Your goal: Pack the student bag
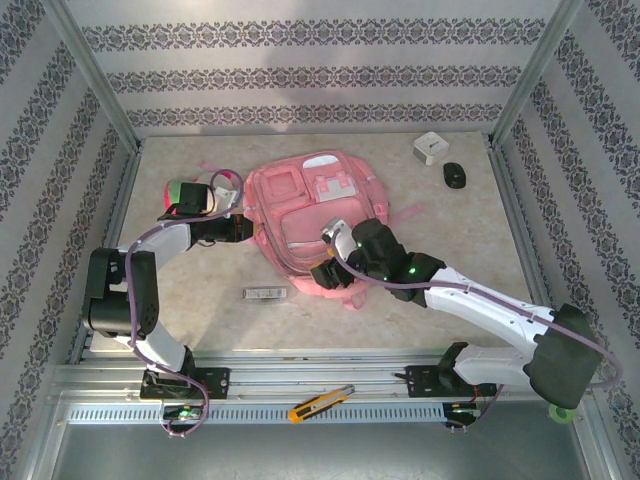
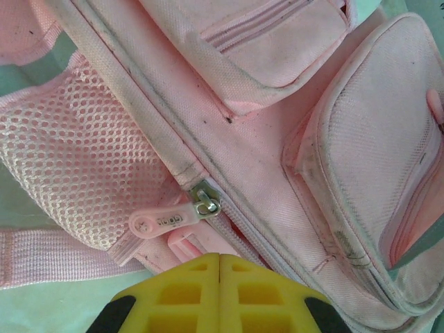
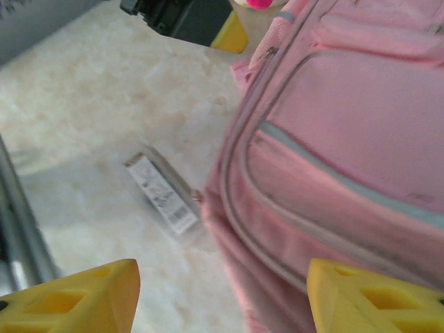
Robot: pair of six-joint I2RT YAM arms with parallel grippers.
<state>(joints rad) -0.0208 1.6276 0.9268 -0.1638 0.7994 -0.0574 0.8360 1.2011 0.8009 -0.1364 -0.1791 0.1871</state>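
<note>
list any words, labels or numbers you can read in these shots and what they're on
Nothing here can be read for certain.
On the pink zip pull of the student bag: small raised letters, too faint to make out.
On the clear packet lying on the table: a printed label, too blurred to read.
On the white box: a dark mark on top, too small to read.
</note>
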